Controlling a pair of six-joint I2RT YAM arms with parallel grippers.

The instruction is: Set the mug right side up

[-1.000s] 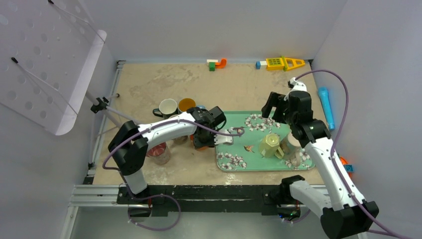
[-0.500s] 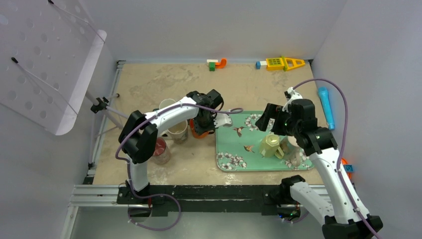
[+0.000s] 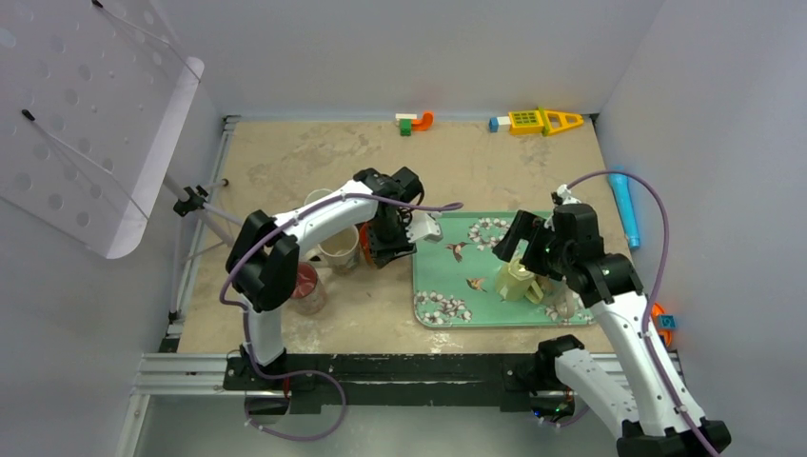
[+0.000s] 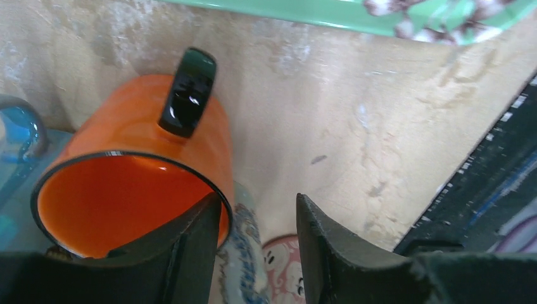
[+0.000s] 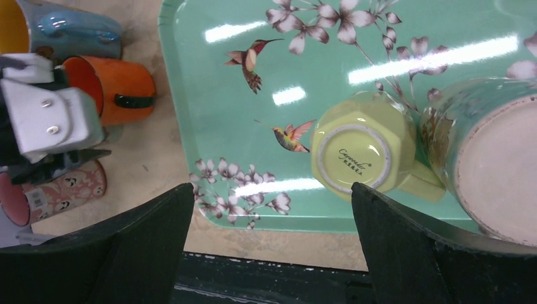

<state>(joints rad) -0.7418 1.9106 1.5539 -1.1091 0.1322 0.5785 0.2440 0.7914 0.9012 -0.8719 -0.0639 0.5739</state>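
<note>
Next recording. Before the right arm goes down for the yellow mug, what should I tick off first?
1. Jaws of the right pincer spread wide: ok.
2. Target yellow mug sits base-up on the tray: ok.
3. That mug is framed between the right fingers in the wrist view: not ok, it sits ahead of the right-hand finger's tip.
4. Space around it: not ok, its handle side crowds the upturned floral mug.
5. The left pincer clear of the orange mug: cannot tell, one finger sits at its rim.

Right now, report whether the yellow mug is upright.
Upside down: the yellow mug shows its stamped base, resting on the tray.
</note>
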